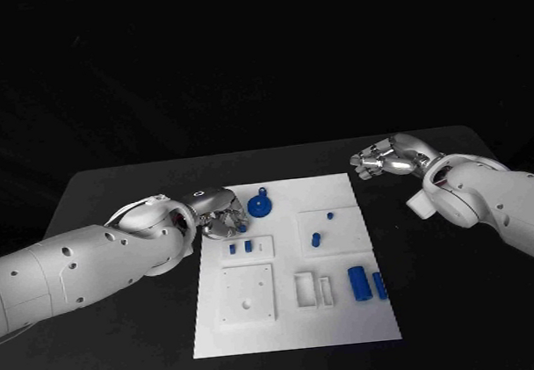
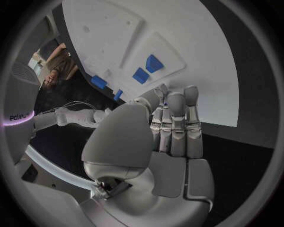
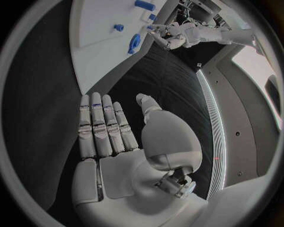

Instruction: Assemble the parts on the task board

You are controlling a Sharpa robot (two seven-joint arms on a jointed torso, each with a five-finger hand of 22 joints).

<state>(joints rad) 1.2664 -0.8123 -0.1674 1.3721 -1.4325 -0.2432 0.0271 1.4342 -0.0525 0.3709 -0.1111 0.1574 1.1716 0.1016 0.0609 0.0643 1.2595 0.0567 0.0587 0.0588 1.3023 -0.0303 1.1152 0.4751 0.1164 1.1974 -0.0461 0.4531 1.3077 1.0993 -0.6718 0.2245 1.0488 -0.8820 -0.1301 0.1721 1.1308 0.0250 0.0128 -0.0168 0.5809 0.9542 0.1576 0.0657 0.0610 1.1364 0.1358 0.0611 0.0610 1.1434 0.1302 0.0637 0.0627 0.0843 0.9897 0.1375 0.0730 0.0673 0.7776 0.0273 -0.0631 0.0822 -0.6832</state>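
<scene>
The white task board (image 1: 294,328) lies in the middle of the black table. On it are a round blue part with a stem (image 1: 260,206), two small blue pieces (image 1: 239,248) standing in a raised white block, two small blue pieces (image 1: 329,216) on another block, and two blue cylinders (image 1: 358,283) near the right edge. My left hand (image 1: 220,214) hovers at the board's upper left edge beside the round part, fingers (image 2: 174,123) curled, holding nothing. My right hand (image 1: 385,158) is off the board's upper right corner, fingers (image 3: 101,125) stretched flat and empty.
A square white plate with a hole (image 1: 248,294) and narrow white slotted holders (image 1: 313,288) stand on the board's lower half. Black table (image 1: 469,307) surrounds the board on every side.
</scene>
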